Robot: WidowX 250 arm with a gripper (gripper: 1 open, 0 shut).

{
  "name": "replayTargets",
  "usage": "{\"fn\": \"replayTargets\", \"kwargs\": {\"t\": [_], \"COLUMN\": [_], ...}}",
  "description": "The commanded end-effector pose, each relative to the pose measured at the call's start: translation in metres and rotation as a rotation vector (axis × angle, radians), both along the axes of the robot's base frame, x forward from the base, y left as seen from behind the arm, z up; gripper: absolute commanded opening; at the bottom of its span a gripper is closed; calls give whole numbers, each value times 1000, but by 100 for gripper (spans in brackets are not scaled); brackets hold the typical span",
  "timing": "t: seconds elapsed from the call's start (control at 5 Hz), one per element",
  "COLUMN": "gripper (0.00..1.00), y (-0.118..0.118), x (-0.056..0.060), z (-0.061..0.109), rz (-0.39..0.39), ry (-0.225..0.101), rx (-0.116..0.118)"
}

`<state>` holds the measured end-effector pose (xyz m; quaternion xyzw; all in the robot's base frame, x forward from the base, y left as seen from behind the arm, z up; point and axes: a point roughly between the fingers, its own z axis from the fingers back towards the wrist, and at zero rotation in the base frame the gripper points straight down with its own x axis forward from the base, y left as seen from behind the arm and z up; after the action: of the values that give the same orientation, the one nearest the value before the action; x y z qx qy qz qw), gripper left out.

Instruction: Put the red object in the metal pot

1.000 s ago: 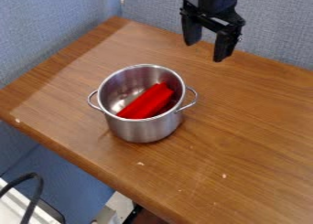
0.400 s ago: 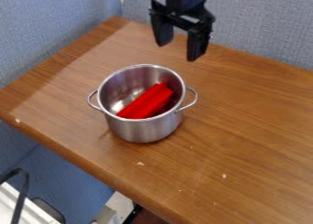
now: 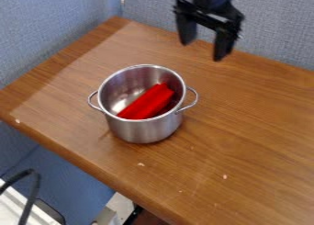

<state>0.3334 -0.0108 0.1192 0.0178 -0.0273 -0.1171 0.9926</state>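
Note:
The red object (image 3: 146, 102), a bright red rounded stick, lies slanted inside the metal pot (image 3: 139, 123). The pot is small, shiny and round, with two side loop handles, and it stands near the middle of the wooden table (image 3: 245, 146). My gripper (image 3: 204, 39) hangs in the air above the table's far edge, up and to the right of the pot and well apart from it. Its two dark fingers point down, spread open, with nothing between them.
The table's front edge drops off to the floor, where a dark cable arches over white equipment at the lower left. A blue-grey wall (image 3: 55, 27) stands behind and to the left of the table.
The gripper swung left along the table's far edge, then came back right to about where it began, staying open. The pot and the red object have not moved.

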Motion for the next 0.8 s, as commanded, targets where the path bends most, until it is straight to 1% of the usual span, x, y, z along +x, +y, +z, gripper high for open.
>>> {"fn": "replayTargets", "kwargs": {"t": [0.0,0.2,0.4,0.6], "gripper": [100,100,100,100], "y": [18,34,42,38], "x": [0,-26,-26,-33], "z": [13,13,6,2], "rz": [-20,-23,-13,-130], "ry": [-61,-67,-64,-47], "rx": [-11,-21,-11,13]}}
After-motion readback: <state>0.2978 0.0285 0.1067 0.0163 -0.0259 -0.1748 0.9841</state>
